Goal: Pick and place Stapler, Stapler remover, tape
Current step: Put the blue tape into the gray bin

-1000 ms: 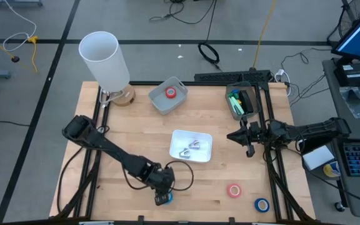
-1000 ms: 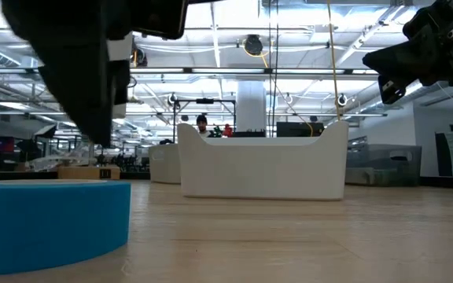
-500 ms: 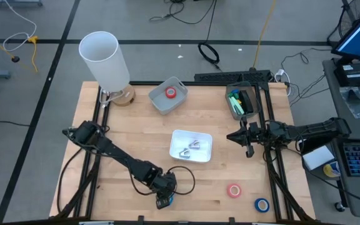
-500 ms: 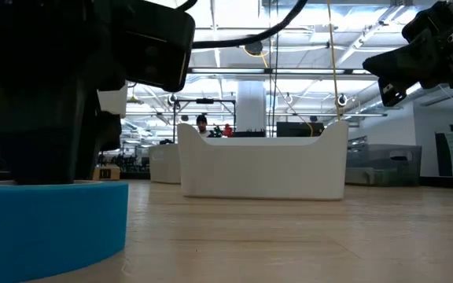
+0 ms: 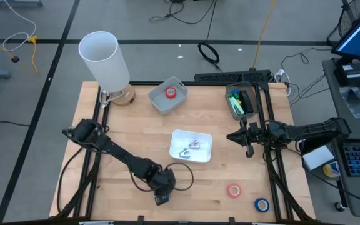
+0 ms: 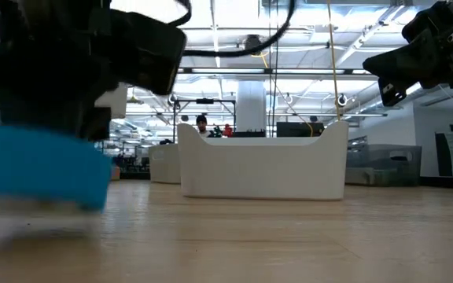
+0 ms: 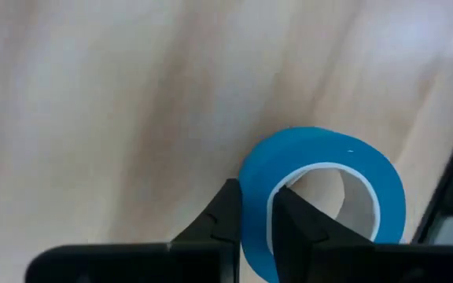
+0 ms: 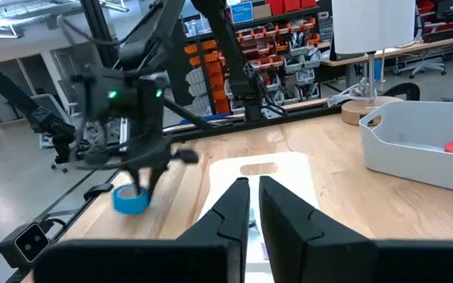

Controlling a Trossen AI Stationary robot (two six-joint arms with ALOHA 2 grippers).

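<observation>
My left gripper [image 5: 162, 192] is near the table's front edge, shut on a blue tape roll [image 7: 325, 196], which also shows in the low view [image 6: 38, 169]. A red tape roll [image 5: 234, 190] and another blue one [image 5: 262, 204] lie flat on the table at the near right. A third roll, red [image 5: 170, 93], lies in a grey bin [image 5: 158, 100] at the back. My right gripper [image 5: 239, 136] hangs shut and empty over the table's right side. Small metal pieces [image 5: 189, 148] lie in a white tray [image 5: 205, 139]. I cannot pick out a stapler. My left gripper pinches the wall of the blue roll [image 7: 256, 189], one finger inside the ring's hole and one outside. The fingers come from above, pointing down. The roll hangs just clear of the table top, about level.
A white lamp shade [image 5: 105, 56] stands at the back left. A dark bin with green items [image 5: 241, 103] sits at the back right. Bare wood lies between the white tray and the front edge.
My left gripper has come down over the blue roll, shut on its wall and lifted it a little off the table. The right arm has kept still.
</observation>
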